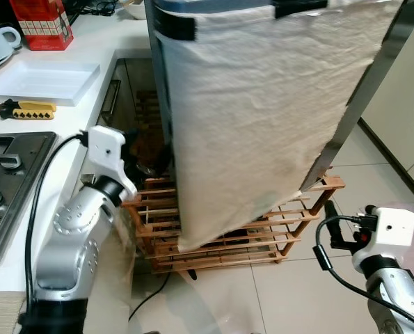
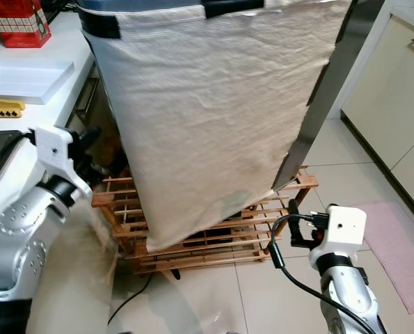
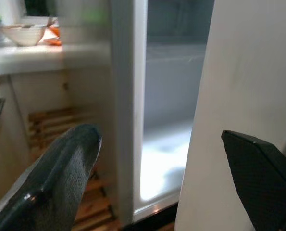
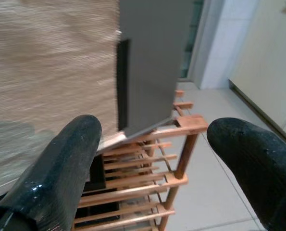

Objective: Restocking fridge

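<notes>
Left wrist view: fridge (image 3: 167, 125) door stands ajar, lit interior looks bare through the gap, no stock on the shelf I can make out. Left pincer (image 3: 167, 178) has its fingers spread wide, nothing between them, aimed at the gap between fridge body and door.

Head views: a large white woven cover (image 1: 262, 118) with black tape hangs over the front of the open fridge door (image 2: 332, 83) and blocks most of the view. Left arm is raised beside the desk (image 1: 88, 111) edge, reaching in behind the cover toward the fridge opening. Right pincer (image 4: 152, 159) is low, near the wooden slatted rack (image 1: 241, 229) on the floor under the fridge, fingers wide apart, empty, pointed at the door's lower corner.

On the desk: white tray (image 1: 40, 82), red box (image 1: 43, 24), yellow-handled tool (image 1: 26, 110), hob (image 1: 12, 181).

Progress, my read: early. Door is open, that's about it. No item is in either pincer and nothing is seen placed inside. Remaining: get stock out, load the shelves, close the door.
</notes>
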Controlling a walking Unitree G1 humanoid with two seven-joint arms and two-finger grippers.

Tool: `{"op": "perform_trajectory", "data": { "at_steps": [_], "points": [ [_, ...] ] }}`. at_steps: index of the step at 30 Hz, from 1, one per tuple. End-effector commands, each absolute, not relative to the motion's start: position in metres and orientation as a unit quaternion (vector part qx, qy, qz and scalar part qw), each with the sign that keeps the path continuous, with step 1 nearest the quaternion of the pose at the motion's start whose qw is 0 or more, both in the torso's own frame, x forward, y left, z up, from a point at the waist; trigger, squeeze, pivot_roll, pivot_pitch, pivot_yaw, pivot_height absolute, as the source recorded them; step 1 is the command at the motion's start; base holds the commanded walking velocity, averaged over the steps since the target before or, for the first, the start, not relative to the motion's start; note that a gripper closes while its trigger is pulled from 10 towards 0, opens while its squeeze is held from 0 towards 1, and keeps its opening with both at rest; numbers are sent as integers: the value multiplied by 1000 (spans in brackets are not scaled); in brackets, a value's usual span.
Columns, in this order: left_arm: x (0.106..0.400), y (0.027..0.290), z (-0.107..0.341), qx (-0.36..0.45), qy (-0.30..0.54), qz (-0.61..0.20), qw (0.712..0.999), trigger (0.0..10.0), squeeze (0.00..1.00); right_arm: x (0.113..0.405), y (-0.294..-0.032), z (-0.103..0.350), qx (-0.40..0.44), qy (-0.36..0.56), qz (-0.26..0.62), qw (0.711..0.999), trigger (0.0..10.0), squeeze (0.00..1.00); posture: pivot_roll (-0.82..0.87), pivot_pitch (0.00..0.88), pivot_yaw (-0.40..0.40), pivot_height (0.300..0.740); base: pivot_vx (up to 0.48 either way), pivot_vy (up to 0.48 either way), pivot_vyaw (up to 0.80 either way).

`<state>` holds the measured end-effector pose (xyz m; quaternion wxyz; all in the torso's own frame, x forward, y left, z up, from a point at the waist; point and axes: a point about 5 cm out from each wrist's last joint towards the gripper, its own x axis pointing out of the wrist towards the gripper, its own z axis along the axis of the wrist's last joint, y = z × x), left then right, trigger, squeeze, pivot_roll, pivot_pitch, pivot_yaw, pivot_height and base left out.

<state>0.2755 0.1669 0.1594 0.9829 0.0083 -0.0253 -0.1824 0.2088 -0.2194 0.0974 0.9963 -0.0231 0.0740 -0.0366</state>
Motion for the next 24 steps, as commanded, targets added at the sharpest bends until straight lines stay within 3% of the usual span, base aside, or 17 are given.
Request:
{"op": "perform_trajectory", "data": {
  "at_steps": [1, 16, 24],
  "points": [
    [273, 161, 151, 14, -10, -178, 984, 10000, 0, 214, -212, 109, -28, 48, -21, 998, 10000, 0, -62, 18, -8, 740, 0, 0, 0],
    [269, 160, 145, 12, -8, -205, 979, 10000, 0, 213, -199, 113, -22, 36, 1, 999, 10000, 0, -59, 12, -4, 740, 0, 0, 0],
    [260, 153, 147, -2, -14, -258, 966, 10000, 0, 211, -200, 107, -21, 44, -9, 999, 10000, 0, -47, 0, -6, 740, 0, 0, 0]
  ]
}}
